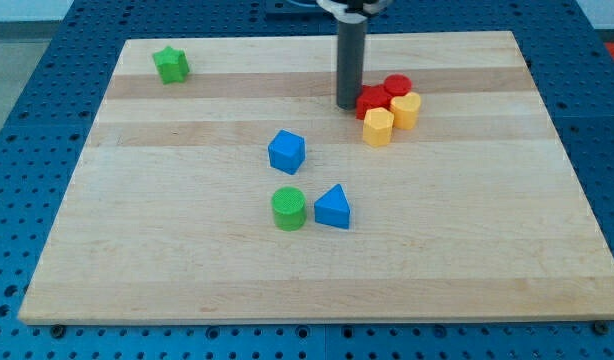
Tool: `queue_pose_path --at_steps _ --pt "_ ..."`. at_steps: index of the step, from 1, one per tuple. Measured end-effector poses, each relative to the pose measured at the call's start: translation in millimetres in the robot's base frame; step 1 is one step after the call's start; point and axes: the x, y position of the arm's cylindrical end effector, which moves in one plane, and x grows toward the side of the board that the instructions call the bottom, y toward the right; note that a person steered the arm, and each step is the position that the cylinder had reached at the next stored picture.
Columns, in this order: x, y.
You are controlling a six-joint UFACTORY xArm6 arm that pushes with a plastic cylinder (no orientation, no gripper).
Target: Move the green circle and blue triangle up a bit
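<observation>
My tip (347, 105) rests on the wooden worktop (167, 270) near the view's top, just left of a tight cluster of two red blocks (385, 94) and two yellow blocks (391, 118); the arm ends in a bare rod, so there are no jaws to spread or press together. The green circle (289, 209) and blue triangle (333, 208) sit side by side near the middle, well below my tip, with a blue cube (286, 151) just above them. A green star (171, 65) lies at the top left.
</observation>
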Motion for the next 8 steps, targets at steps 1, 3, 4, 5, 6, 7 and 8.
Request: queue_pose_path --at_steps 1,3,4,5,6,7,8 --pt "32 20" --pt "53 19" --pt "44 -13" --pt "44 -48" --pt "44 -75" --pt "45 -106" --pt "62 -142"
